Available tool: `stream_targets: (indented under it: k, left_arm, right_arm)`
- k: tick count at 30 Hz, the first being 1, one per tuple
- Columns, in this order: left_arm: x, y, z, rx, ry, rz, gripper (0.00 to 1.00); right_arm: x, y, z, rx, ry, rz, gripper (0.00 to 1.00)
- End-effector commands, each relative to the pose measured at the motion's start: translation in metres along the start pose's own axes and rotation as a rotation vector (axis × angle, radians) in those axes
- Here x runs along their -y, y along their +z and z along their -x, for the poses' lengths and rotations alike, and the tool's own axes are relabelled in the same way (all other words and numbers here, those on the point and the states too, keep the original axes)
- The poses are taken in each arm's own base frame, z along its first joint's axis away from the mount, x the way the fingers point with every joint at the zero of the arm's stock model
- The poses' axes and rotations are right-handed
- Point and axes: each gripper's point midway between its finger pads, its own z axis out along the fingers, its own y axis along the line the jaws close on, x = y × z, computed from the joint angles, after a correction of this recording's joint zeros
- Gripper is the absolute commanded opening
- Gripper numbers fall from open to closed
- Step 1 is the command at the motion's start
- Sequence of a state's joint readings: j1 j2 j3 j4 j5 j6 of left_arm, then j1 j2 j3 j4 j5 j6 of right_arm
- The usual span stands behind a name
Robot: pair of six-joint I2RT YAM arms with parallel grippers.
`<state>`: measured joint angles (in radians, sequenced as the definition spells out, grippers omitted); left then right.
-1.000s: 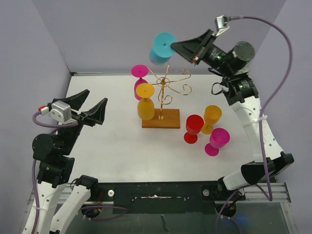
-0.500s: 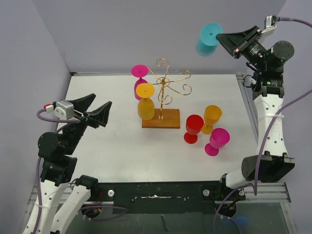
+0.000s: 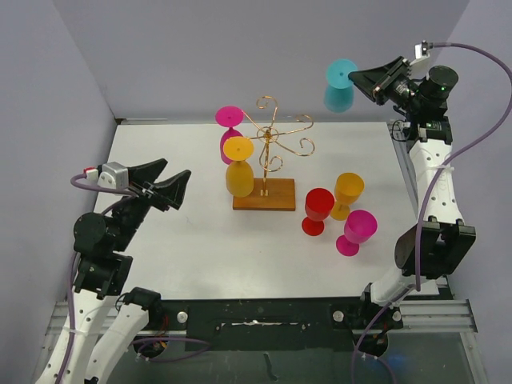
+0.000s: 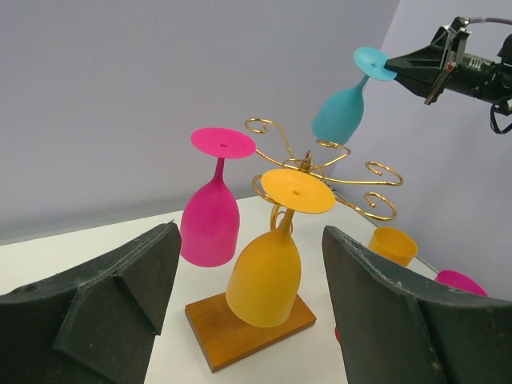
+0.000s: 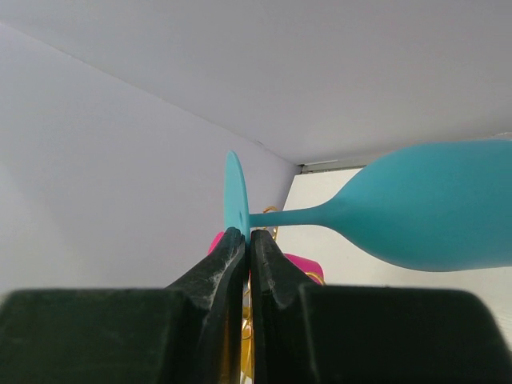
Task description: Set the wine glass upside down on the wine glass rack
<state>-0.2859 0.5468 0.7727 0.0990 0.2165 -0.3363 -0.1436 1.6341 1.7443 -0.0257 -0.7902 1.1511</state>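
Note:
My right gripper [image 3: 358, 78] is shut on the foot of a teal wine glass [image 3: 339, 86], holding it upside down high in the air, to the right of and above the rack. In the right wrist view the fingertips [image 5: 248, 238] pinch the thin teal foot [image 5: 234, 196], the bowl [image 5: 440, 204] reaching right. The gold wire rack [image 3: 274, 142] stands on a brown wooden base [image 3: 276, 197]. A pink glass [image 3: 229, 130] and a yellow glass [image 3: 238, 166] hang upside down on it. My left gripper [image 3: 164, 182] is open and empty, left of the rack; the left wrist view shows the yellow glass [image 4: 268, 268] between its fingers, farther off.
A red glass [image 3: 317, 210], a yellow glass [image 3: 347, 194] and a pink glass [image 3: 356, 231] stand upright on the white table [image 3: 184, 240] right of the rack. Purple walls close in the back and left.
My right arm has swung the teal glass from just above the rack down and away to the right. My left gripper has edged slightly right and down.

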Motion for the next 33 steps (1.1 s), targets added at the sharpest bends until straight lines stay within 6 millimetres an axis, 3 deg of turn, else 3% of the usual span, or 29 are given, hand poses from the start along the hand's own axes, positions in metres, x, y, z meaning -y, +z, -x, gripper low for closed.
stream_targets:
  k: [1, 7, 22, 33]
  left_arm:
    - [0.009, 0.003, 0.015, 0.056, -0.014, -0.041, 0.70]
    - [0.008, 0.003, 0.013, 0.051, -0.028, -0.035, 0.70]
    - [0.007, 0.005, 0.012, 0.044, -0.031, -0.028, 0.70]
    - [0.003, 0.005, 0.011, 0.042, -0.021, -0.012, 0.70]
  right_arm:
    - [-0.011, 0.006, -0.005, -0.028, -0.067, 0.036, 0.00]
    - [-0.003, 0.021, -0.032, -0.087, -0.061, 0.009, 0.00]
    - [-0.016, 0.051, -0.098, -0.252, -0.056, 0.034, 0.00]
    - [-0.028, 0.047, -0.116, -0.287, -0.068, 0.034, 0.00]
